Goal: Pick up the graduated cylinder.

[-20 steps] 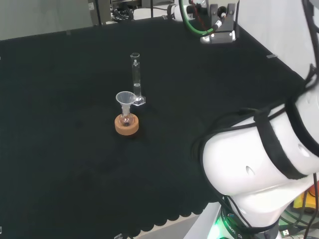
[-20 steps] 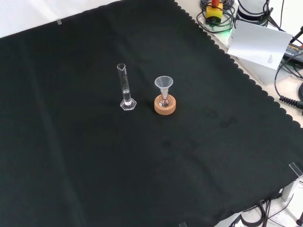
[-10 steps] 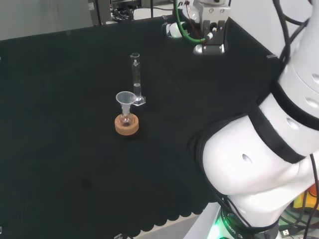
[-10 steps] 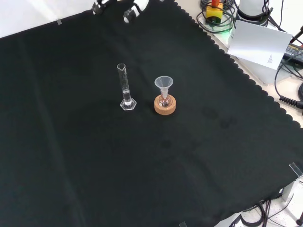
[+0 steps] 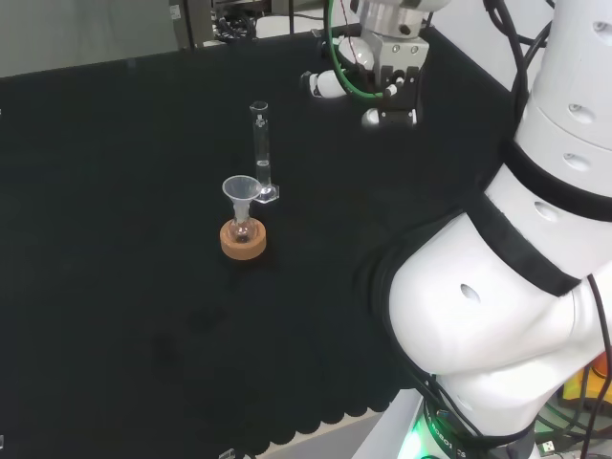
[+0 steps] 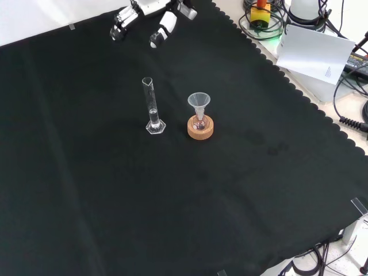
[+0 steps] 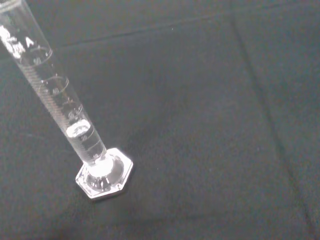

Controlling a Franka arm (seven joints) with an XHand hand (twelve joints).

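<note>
Black cloth covers the tabletop [image 6: 276,190], scalloped edge toward the arm's base. Graduated cylinder [image 6: 152,107] stands upright near mid-cloth on a hexagonal foot, untouched. Just beside it, to its right in the front view, a clear funnel [image 6: 199,102] sits in a small flask [image 6: 199,123] on a cork ring [image 6: 200,130].

Robot hand [image 6: 150,18] is at the top of the front view, well apart from the cylinder, fingers relaxed and spread, holding nothing. Head view puts it right of and beyond the cylinder.

Wrist view: cylinder [image 7: 60,107] is a narrow clear tube with printed graduations and looks to have a little liquid low down.

Judgement: light, rigid, smooth and breakable, tall over a small foot, so it probably tips easily. Take hold around the tube at mid-height, fingers one side and thumb opposite. Approach on the side away from the funnel and lift straight up to keep the contents in.
</note>
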